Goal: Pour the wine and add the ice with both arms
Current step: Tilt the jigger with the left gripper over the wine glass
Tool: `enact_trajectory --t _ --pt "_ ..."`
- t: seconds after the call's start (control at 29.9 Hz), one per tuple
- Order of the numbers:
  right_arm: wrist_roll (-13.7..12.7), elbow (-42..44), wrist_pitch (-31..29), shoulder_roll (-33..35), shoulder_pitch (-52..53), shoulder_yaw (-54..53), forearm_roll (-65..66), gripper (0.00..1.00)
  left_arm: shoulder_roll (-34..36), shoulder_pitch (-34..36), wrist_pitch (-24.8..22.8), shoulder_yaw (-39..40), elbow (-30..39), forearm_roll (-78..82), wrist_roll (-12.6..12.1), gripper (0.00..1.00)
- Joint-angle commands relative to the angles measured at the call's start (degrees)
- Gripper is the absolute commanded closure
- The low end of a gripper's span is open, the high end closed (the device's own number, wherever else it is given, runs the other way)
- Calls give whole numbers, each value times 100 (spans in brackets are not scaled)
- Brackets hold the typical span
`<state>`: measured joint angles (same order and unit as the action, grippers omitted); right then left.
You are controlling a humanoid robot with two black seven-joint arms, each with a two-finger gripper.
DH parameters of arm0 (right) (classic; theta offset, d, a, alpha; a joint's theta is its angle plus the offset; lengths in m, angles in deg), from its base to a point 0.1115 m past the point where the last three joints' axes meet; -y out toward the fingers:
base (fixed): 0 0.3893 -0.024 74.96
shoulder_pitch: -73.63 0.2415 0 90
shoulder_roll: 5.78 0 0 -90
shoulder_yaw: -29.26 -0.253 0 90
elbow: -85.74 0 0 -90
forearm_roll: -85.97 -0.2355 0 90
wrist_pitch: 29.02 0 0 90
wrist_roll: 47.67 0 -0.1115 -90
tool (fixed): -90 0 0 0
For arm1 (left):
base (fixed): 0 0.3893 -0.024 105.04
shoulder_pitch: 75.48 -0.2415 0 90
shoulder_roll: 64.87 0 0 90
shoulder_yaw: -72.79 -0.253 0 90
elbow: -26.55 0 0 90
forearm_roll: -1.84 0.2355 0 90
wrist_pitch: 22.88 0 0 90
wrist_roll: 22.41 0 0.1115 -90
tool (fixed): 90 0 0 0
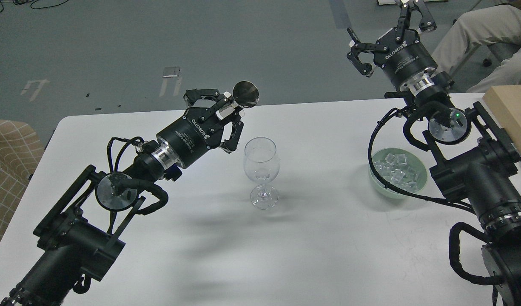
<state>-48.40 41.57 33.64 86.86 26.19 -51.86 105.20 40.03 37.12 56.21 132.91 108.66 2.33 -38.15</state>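
Left claw (226,111) around a steel cup (246,94); ice (397,170) in green bowl (379,183)

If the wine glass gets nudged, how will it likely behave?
The wine glass stands upright on a thin stem over a small foot, so it probably tips easily. Clear thin walls suggest it's fragile. It looks nearly empty, so likely light.

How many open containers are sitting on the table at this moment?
2. A wine glass stands upright near the table's middle. A pale green bowl of ice cubes sits to the right, partly hidden by the right arm's cable.
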Motion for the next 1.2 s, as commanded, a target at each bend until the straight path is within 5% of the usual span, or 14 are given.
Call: enact_trajectory --t 0.0,1.17 --pt "-6 -4 1 0 6 0 1 0 4 25 -16 0 -19 12 10 99" --pt "2 5 1 -35 33 0 -7 0 12 104 -104 9 -19 680 10 99"
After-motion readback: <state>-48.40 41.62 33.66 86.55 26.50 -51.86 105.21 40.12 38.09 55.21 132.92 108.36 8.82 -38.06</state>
